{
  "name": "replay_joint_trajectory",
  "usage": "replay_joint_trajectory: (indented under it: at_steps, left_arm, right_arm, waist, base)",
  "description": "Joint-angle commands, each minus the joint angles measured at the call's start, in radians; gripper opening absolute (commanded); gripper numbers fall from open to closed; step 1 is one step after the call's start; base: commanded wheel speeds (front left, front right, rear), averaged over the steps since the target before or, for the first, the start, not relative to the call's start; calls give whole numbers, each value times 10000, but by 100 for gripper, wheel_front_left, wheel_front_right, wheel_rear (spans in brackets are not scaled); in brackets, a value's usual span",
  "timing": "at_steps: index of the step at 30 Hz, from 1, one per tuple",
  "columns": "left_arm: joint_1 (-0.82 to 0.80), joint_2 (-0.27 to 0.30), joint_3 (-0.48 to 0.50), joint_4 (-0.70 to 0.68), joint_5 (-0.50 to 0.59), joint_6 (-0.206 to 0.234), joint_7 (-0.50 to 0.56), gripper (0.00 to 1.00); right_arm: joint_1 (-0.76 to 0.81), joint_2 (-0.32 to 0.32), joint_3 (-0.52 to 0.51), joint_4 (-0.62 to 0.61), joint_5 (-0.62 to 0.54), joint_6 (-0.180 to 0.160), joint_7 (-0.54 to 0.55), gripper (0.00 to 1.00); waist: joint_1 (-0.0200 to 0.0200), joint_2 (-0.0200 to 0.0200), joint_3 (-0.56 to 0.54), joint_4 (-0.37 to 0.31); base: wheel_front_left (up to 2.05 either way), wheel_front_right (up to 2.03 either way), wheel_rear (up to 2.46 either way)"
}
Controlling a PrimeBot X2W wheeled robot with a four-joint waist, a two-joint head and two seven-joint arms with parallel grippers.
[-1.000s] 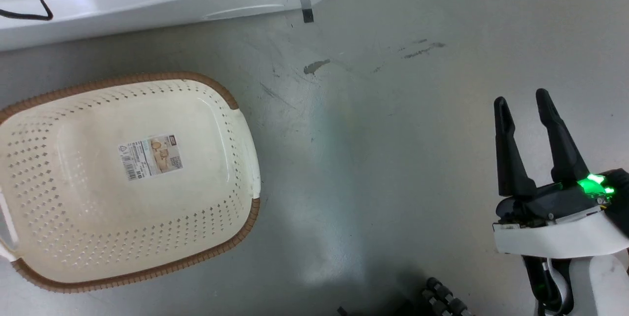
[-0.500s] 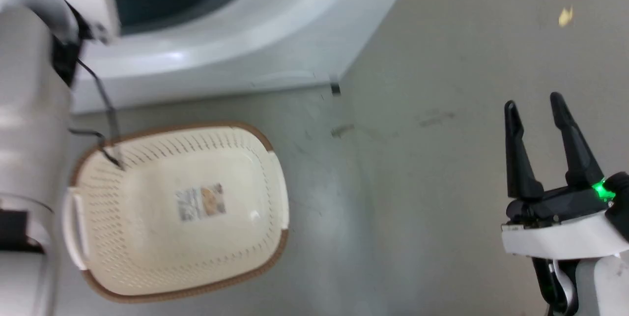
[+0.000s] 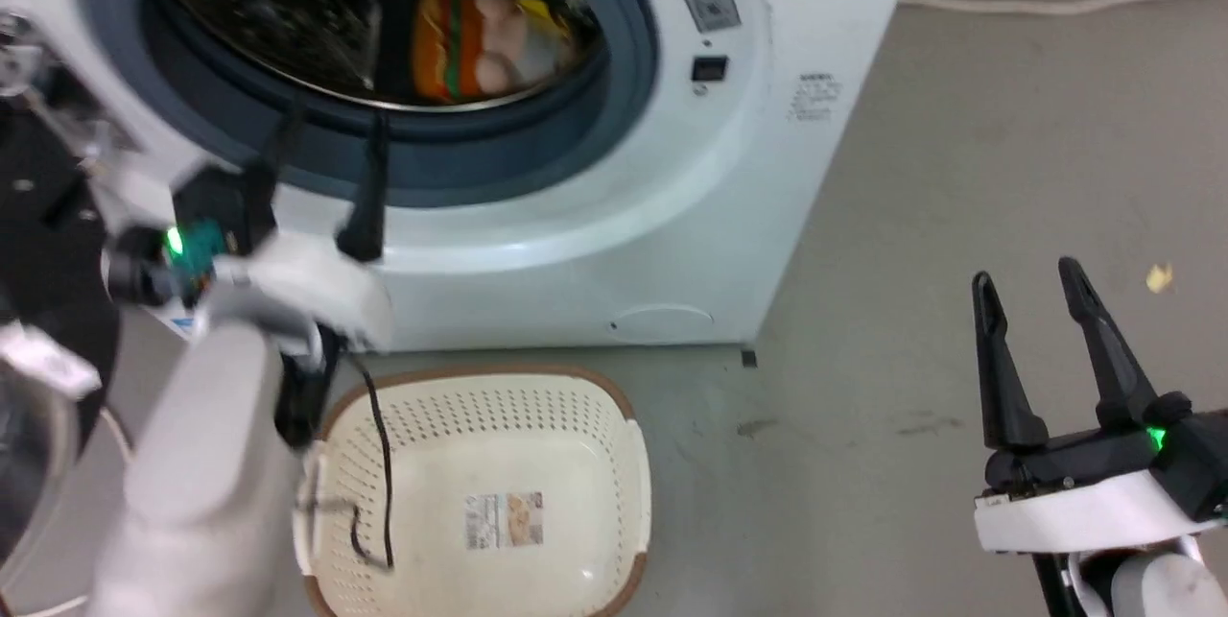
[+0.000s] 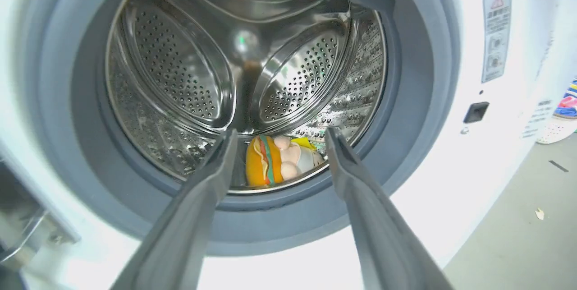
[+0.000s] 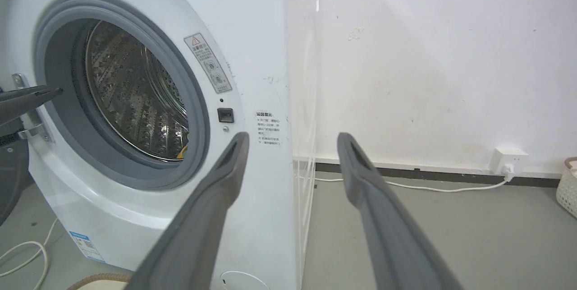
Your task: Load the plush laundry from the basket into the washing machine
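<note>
The washing machine (image 3: 672, 214) stands open, its steel drum (image 4: 180, 64) bare to view. The plush laundry lies at the drum's bottom: an orange bun with green and red stripes (image 4: 260, 163) and a peach-white doll (image 4: 295, 159) pressed against it. My left gripper (image 3: 331, 132) hovers open just outside the grey gasket, aimed into the drum, nothing between its fingers (image 4: 212, 191). The cream basket (image 3: 614, 406) sits on the floor below the porthole with only its paper label inside. My right gripper (image 3: 1023, 276) hangs open over bare floor to the right.
The washer's black-rimmed door (image 3: 38, 204) is swung open at the left. The left arm's black cable (image 3: 384, 463) dangles over the basket. A white wall with a socket (image 5: 507, 157) and cord stands behind, a pale basket (image 5: 569, 188) far right. Grey floor spreads right of the washer.
The head view has swung up from the floor and basket to the washer's porthole. My left arm has come into it, open at the porthole. The right gripper keeps its open pose.
</note>
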Motion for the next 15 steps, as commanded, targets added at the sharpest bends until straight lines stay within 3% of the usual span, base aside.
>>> replay_joint_trajectory:
  at_steps: [1, 10, 15]
  left_arm:
    - [876, -67, 46, -576, 40, 170, -38, 100]
    - [4814, -412, 430, -3665, 148, 1131, -40, 100]
    - [6049, -854, 339, -4074, 268, 1397, -40, 100]
  right_arm:
    - [208, 7, 36, 83, -80, -9, -44, 100]
    - [1027, 7, 208, 229, 121, -9, -44, 100]
    - [1521, 7, 240, 454, 310, -9, -44, 100]
  waist:
    - [4, 0, -842, 633]
    - [4, 0, -1790, 954]
    - [4, 0, -2076, 1066]
  base:
    - [0, 0, 0]
    - [0, 0, 0]
    - [0, 0, 0]
